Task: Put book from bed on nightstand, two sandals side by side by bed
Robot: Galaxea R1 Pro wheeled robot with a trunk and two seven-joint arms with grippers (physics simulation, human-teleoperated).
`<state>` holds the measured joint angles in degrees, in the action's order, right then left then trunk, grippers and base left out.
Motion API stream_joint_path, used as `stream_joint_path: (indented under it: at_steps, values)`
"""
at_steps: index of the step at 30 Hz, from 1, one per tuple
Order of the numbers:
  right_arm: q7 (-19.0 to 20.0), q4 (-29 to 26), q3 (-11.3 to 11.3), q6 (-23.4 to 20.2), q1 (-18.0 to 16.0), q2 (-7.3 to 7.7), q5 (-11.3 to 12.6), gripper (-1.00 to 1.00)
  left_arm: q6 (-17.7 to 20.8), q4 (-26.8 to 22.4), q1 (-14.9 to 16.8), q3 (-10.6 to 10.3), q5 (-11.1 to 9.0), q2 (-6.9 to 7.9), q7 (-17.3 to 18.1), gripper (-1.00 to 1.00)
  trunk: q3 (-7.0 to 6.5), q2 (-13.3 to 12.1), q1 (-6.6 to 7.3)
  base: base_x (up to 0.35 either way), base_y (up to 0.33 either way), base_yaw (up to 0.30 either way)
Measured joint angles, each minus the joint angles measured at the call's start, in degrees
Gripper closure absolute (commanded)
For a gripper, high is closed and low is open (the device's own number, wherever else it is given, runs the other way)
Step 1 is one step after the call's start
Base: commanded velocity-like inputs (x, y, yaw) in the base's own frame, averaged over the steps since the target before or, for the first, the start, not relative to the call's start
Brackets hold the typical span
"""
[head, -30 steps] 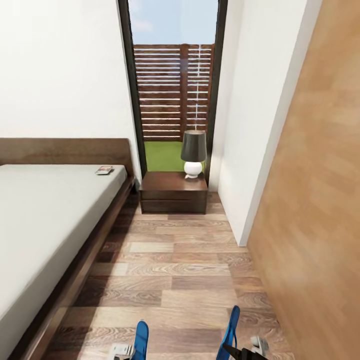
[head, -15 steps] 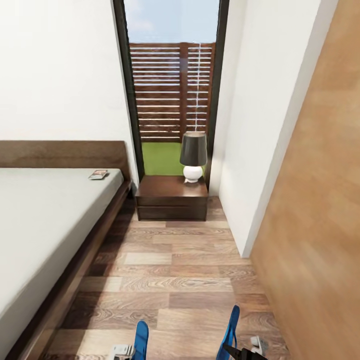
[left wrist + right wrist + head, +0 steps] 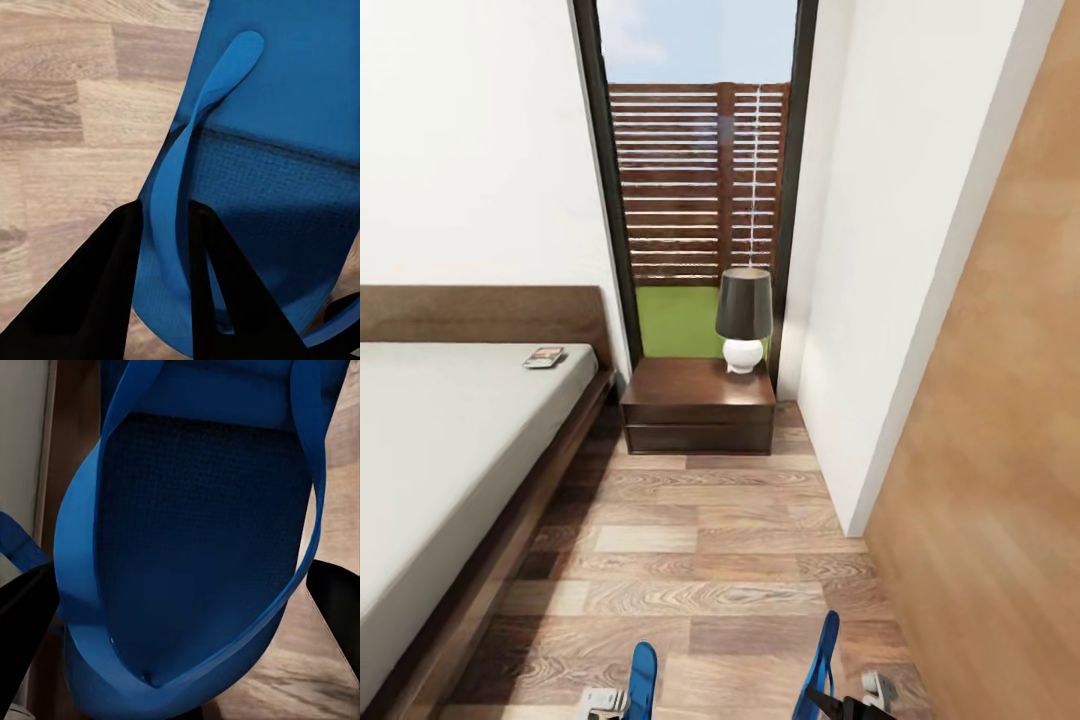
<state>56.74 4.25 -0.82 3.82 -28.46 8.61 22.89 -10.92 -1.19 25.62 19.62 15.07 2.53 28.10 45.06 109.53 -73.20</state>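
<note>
At the head view's near edge I see my left gripper (image 3: 610, 703) and right gripper (image 3: 850, 700), each carrying a sandal on edge above the floor (image 3: 700, 560): the left sandal (image 3: 643, 680) and the right sandal (image 3: 821, 650). The left wrist view shows what the head view can't: dark fingers (image 3: 90, 292) clamped on a strap (image 3: 180, 195); in the right wrist view the fingers (image 3: 337, 600) flank the sole (image 3: 202, 547), pinching it. Farther off, the book (image 3: 544, 357) lies on the bed (image 3: 450, 440) by the headboard, beside the nightstand (image 3: 698, 405) bearing a lamp (image 3: 744, 320).
</note>
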Motion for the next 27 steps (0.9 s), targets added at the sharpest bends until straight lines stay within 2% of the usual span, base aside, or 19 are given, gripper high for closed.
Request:
stream_joint_path:
  at_steps: [27]
  values:
    - [0.0,0.0,0.0,0.0,0.0,0.00,0.0,1.00,0.0,0.0,0.0,0.0,0.0,0.00,0.0,1.00,0.00,0.0,0.01,0.292,-0.009,0.000]
